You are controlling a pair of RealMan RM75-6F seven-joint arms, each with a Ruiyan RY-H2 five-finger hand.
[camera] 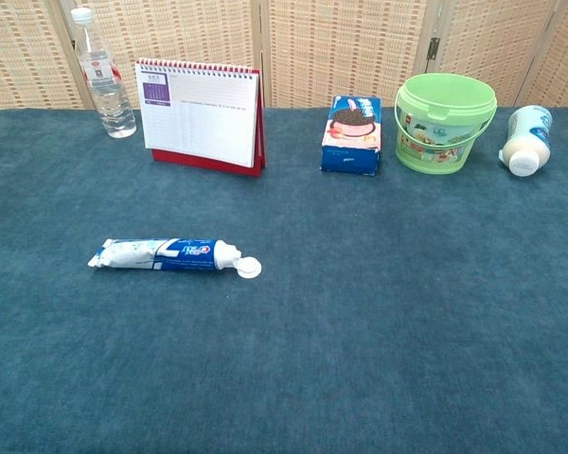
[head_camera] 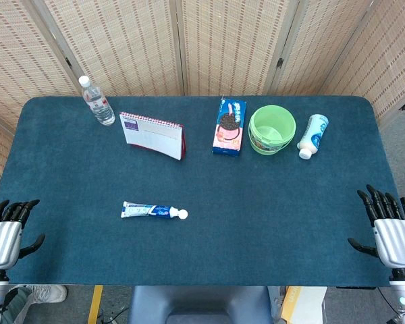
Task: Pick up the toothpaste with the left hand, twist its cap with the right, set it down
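A blue-and-white toothpaste tube [head_camera: 149,211] is seen lying flat on the dark teal felt-covered table [head_camera: 256,216], left of centre and nearer the front edge than the back. Its round white cap [head_camera: 183,214] is pointed toward the robot's right, and its flat crimped tail toward the robot's left. In the chest view the tube [camera: 161,254] is shown apart from every other object, with the cap [camera: 250,268] turned slightly toward the camera.

The silver-backed, black-fingered left hand [head_camera: 5,233] is held at the front left corner of the table, its fingers spread and nothing gripped. The matching right hand [head_camera: 388,226] is held at the front right corner, likewise spread and empty. Both are well apart from the tube, and neither is caught by the chest view.

Along the back of the table a row of objects is set out. A clear plastic water bottle with a white cap [head_camera: 96,100] is stood upright at the far left. Beside it a red-backed, spiral-bound desk calendar [head_camera: 153,136] is propped open. Further right a blue box of sandwich biscuits [head_camera: 229,126] is placed just beside a light green plastic bucket with a handle [head_camera: 272,129]. A white and blue bottle [head_camera: 312,136] is laid on its side at the far right, cap end toward the front.
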